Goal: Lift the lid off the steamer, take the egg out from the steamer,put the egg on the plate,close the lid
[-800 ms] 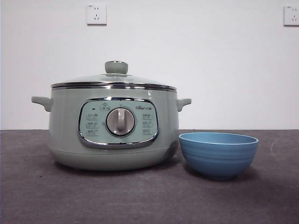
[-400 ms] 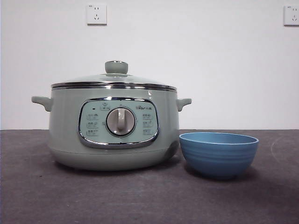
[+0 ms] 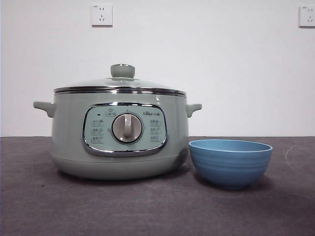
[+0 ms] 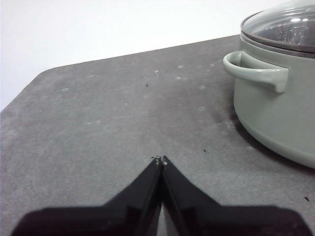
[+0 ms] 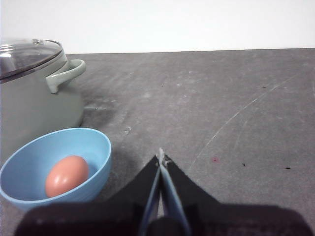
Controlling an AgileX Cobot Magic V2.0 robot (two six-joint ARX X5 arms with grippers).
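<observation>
The pale sage-green steamer (image 3: 120,135) stands on the dark table with the lid (image 3: 119,84) seated on it. The plate, a small blue bowl (image 3: 230,162), sits right beside the steamer. In the right wrist view a brown egg (image 5: 67,175) lies inside the plate (image 5: 93,147). The egg is hidden in the front view. My left gripper (image 4: 160,160) is shut and empty over bare table, apart from the steamer's side handle (image 4: 256,72). My right gripper (image 5: 161,158) is shut and empty, a short way from the plate. Neither arm shows in the front view.
The grey table top (image 3: 157,206) runs to a white wall with two sockets (image 3: 101,14). The left wrist view shows the table's rounded far corner (image 4: 39,78). The steamer and lid also show in the right wrist view (image 5: 29,93).
</observation>
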